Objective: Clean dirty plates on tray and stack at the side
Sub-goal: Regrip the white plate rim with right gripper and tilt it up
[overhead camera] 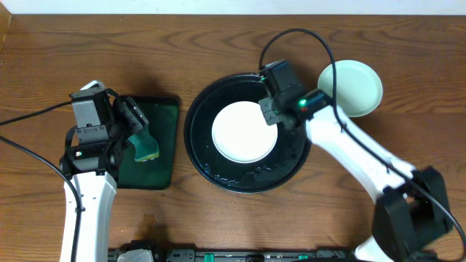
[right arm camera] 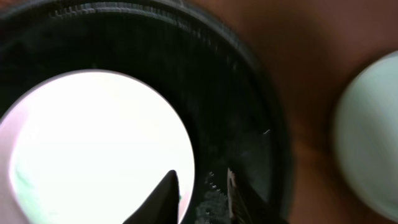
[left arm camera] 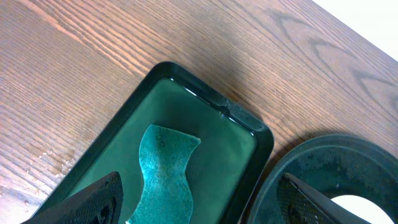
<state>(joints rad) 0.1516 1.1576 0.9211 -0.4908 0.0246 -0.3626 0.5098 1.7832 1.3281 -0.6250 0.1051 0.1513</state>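
Note:
One white plate (overhead camera: 244, 132) lies flat in the round black tray (overhead camera: 191, 135). My right gripper (overhead camera: 271, 113) is at this plate's right edge. In the right wrist view its jaws stand slightly apart, one finger over the plate (right arm camera: 93, 149), the other over the wet tray floor (right arm camera: 249, 124), so the right gripper (right arm camera: 200, 174) straddles the rim without pinching it. A second pale mint plate (overhead camera: 349, 87) rests on the table right of the tray, also visible in the wrist view (right arm camera: 370, 143). My left gripper (overhead camera: 135, 116) hovers wide open over the teal sponge (left arm camera: 165, 168), holding nothing (left arm camera: 199, 186).
The sponge (overhead camera: 145, 145) lies in a small rectangular dark-green tray (overhead camera: 164, 109), left of the black tray; its floor (left arm camera: 230, 143) looks wet. Black cables run over the table from both arms. Bare wooden table surrounds the trays.

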